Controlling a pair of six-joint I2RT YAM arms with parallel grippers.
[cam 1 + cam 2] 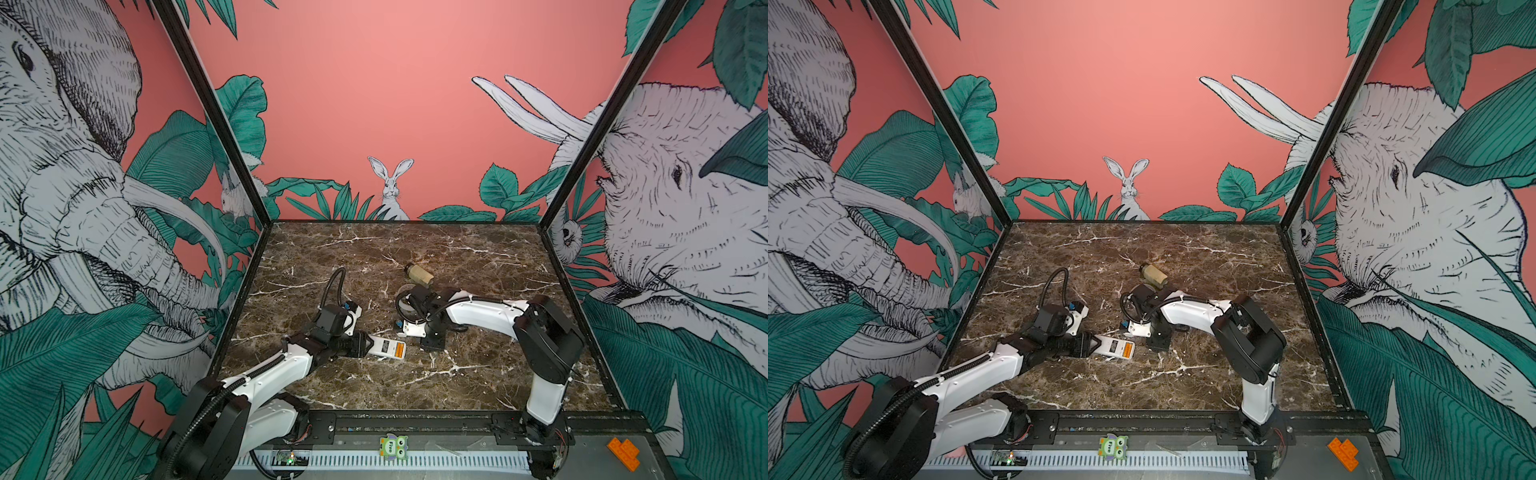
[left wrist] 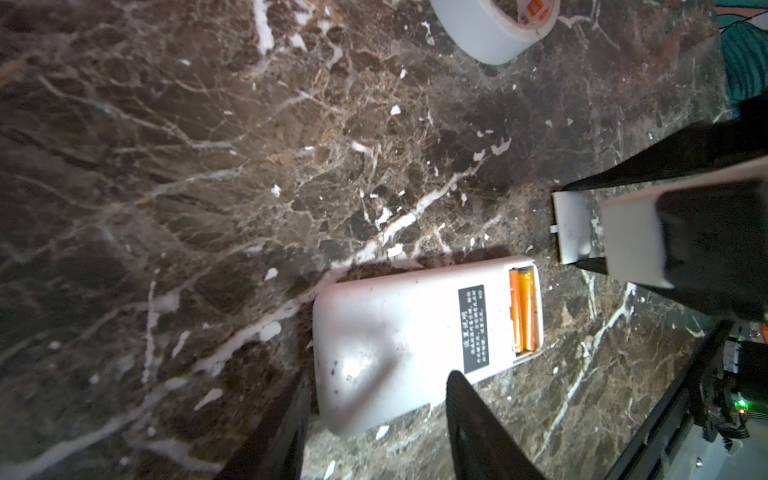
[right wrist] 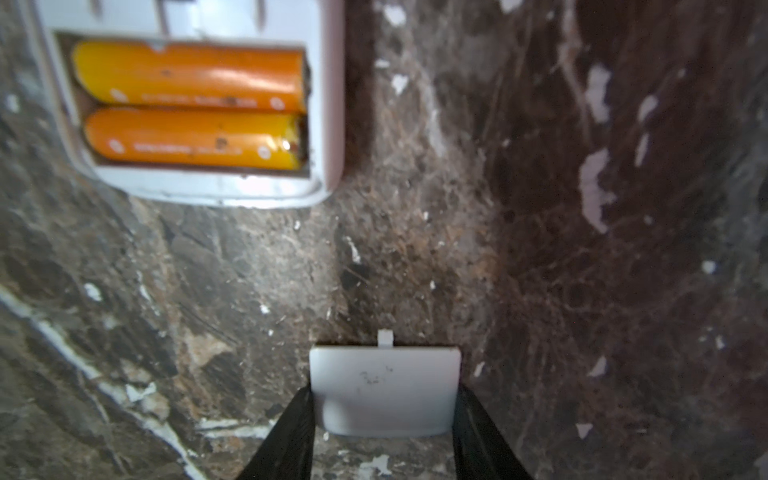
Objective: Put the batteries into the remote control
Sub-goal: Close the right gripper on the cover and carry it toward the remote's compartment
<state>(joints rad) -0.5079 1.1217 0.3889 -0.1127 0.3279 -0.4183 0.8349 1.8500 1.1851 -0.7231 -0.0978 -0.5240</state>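
The remote control [image 2: 395,332] bay is full — both batteries [image 3: 187,75].

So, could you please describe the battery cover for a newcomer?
On the marble table, find the remote control. Beyond its open battery end, between the fingers of the right end effector, lies the battery cover: flat, white, smaller than the remote, with one tiny tab.
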